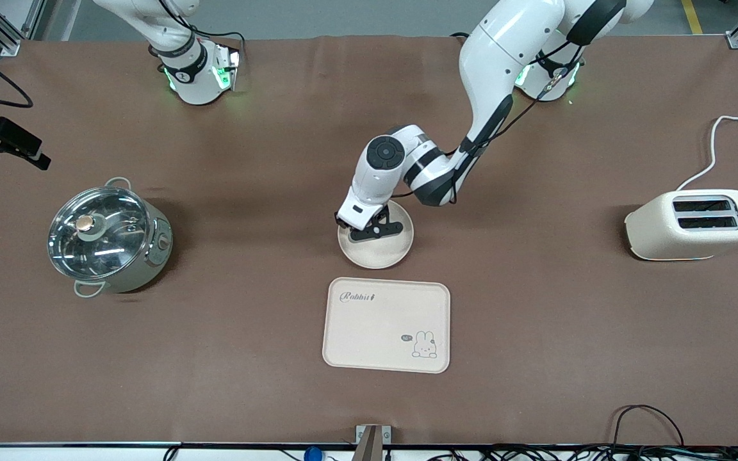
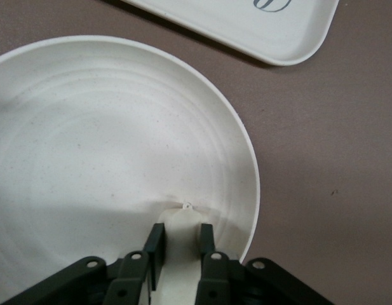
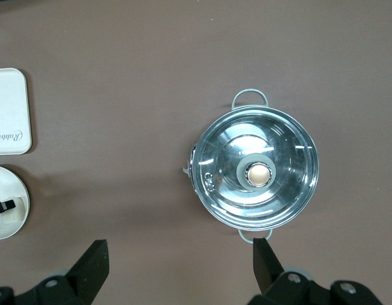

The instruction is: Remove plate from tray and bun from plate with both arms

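Observation:
The round cream plate [image 1: 377, 246] sits at the middle of the table, just farther from the front camera than the rabbit tray [image 1: 386, 324]. My left gripper [image 1: 369, 229] is closing on the bun over the plate. In the left wrist view the black fingers [image 2: 207, 236] stand either side of the bun, both inside the plate's rim. My right gripper [image 3: 180, 260] is open and empty, high over the table near the pot [image 3: 256, 168]. It shows in the front view. The bun is between my left gripper's fingers.
A steel pot with a glass lid [image 1: 107, 235] stands toward the right arm's end. A cream toaster [image 1: 694, 224] with a white cable stands toward the left arm's end. The tray's corner shows in the left wrist view [image 2: 259, 25].

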`<action>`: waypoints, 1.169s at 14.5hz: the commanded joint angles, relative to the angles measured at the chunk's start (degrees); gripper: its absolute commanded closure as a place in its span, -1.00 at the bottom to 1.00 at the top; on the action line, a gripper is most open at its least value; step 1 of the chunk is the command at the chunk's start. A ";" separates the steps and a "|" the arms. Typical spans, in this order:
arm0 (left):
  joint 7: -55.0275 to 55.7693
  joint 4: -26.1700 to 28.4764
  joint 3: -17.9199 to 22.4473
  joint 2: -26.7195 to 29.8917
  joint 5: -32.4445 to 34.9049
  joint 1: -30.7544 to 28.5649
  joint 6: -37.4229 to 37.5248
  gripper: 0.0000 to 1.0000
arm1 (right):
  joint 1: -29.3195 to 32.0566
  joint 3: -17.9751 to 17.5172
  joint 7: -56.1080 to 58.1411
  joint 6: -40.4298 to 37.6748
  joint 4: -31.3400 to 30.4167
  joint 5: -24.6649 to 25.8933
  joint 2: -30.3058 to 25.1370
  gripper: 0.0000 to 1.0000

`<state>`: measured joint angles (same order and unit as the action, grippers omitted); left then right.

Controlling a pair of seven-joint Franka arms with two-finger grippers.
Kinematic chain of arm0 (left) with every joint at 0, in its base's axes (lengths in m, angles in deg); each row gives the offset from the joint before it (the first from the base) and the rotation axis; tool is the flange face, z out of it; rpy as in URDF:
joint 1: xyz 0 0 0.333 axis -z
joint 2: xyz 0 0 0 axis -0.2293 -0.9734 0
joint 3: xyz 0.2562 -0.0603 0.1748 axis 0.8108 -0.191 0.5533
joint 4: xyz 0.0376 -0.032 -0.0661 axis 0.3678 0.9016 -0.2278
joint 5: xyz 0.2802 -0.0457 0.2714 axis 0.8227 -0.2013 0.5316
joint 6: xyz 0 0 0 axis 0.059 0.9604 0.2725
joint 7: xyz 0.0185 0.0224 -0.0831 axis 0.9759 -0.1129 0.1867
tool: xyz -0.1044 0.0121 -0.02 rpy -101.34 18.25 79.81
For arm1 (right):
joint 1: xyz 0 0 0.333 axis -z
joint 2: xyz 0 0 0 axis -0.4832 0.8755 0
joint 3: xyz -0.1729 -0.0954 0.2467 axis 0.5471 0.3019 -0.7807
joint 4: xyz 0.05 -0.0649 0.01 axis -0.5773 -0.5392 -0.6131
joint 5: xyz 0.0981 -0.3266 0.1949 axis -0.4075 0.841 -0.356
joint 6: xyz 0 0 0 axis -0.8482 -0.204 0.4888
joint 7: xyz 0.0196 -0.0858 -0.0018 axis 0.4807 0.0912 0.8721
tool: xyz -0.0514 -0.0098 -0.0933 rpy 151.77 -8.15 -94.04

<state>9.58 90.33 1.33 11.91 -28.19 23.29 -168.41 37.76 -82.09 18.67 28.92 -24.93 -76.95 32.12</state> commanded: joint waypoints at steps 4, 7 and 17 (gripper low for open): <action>-2.11 -0.98 0.39 4.75 2.95 -2.42 10.04 1.00 | 0.45 0.06 0.60 -0.31 0.78 0.89 0.49 -1.00; -20.69 -0.29 -0.13 13.53 3.40 -10.14 24.99 1.00 | 0.19 -0.02 0.42 -0.75 0.87 0.81 0.49 -1.00; -63.55 15.08 -0.40 19.20 3.40 -38.27 17.69 0.81 | 0.02 -0.11 0.95 -1.72 1.22 0.81 0.49 -1.00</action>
<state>-50.81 101.04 1.78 30.56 -25.46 -11.32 -146.37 37.77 -82.05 18.93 27.92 -24.70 -76.92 32.36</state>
